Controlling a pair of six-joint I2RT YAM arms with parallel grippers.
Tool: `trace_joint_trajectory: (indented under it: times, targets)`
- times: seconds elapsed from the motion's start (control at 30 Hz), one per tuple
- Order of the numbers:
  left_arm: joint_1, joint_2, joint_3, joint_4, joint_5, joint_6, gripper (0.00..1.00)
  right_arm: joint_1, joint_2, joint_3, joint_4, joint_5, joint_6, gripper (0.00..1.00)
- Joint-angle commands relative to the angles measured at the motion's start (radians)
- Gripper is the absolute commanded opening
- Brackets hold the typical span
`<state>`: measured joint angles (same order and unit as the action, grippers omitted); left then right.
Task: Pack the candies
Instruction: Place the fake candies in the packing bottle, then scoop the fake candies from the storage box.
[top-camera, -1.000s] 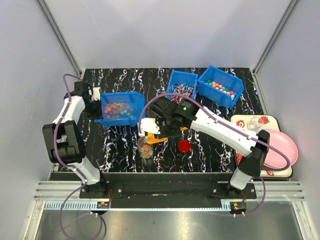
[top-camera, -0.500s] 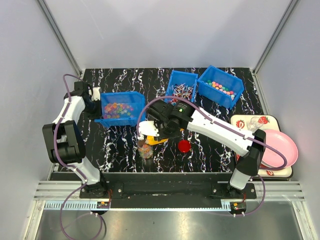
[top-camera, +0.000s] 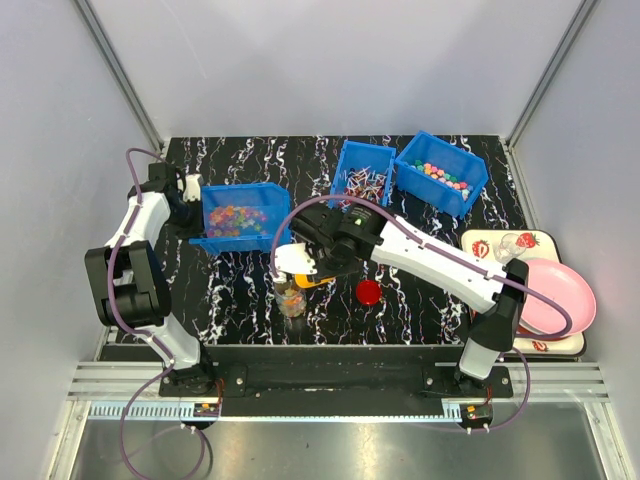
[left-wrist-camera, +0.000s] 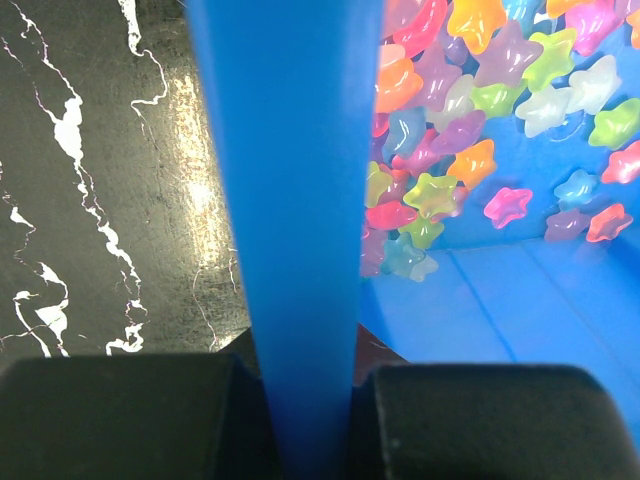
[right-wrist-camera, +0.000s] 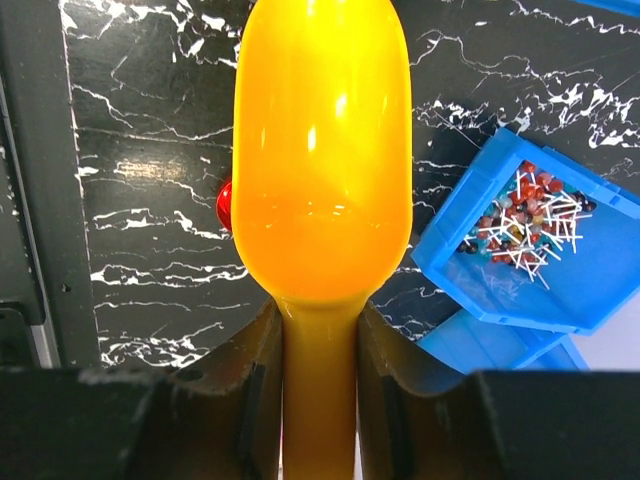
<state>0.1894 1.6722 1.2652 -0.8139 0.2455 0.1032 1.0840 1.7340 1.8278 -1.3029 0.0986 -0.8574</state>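
Note:
My right gripper (right-wrist-camera: 320, 350) is shut on the handle of the yellow scoop (right-wrist-camera: 322, 150), whose bowl shows no candies. From above, the scoop (top-camera: 312, 281) hangs beside a small clear jar (top-camera: 291, 298) with candies in it. My left gripper (left-wrist-camera: 305, 400) is shut on the wall of a blue bin (left-wrist-camera: 290, 200) that holds colourful star candies (left-wrist-camera: 470, 170). This bin (top-camera: 238, 220) stands tilted at the left, with the left gripper (top-camera: 192, 215) at its left wall. A flat red lid (top-camera: 368, 291) lies right of the jar.
Two more blue bins stand at the back. One (top-camera: 362, 170) holds red-and-white stick candies and the other (top-camera: 440, 172) small pastel balls. A pink plate (top-camera: 560, 295) rests on a strawberry-print tray (top-camera: 500, 242) at the right edge.
My right wrist has turned and shifted slightly towards the near edge with the scoop, closer over the jar. The left arm and its bin have not moved.

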Motion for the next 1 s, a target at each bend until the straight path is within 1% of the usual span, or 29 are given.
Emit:
trace_joint_trajectory:
  times: [0.0,0.13,0.27,0.43,0.63,0.73,0.97]
  targets:
    - [0.005,-0.037,0.005,0.058,0.087,-0.008,0.0,0.016,-0.002,0.053,-0.025,0.049,-0.029,0.0]
    - [0.005,-0.037,0.006,0.056,0.092,-0.008,0.0,0.016,-0.002,0.082,-0.016,0.09,-0.037,0.0]
    - [0.005,-0.04,0.007,0.055,0.094,-0.007,0.0,0.01,0.007,0.134,0.033,0.151,-0.052,0.0]
    - [0.005,-0.049,0.006,0.055,0.098,-0.007,0.0,-0.062,0.036,0.169,0.123,0.197,-0.074,0.0]
    - [0.004,-0.063,0.006,0.053,0.113,-0.007,0.0,-0.192,0.087,0.119,0.247,0.162,-0.098,0.0]
    - [0.005,-0.065,0.007,0.053,0.121,-0.007,0.0,-0.223,0.12,0.11,0.28,0.132,-0.094,0.0]
    - [0.005,-0.078,0.007,0.052,0.132,-0.002,0.0,-0.245,0.211,0.137,0.313,0.112,-0.101,0.0]
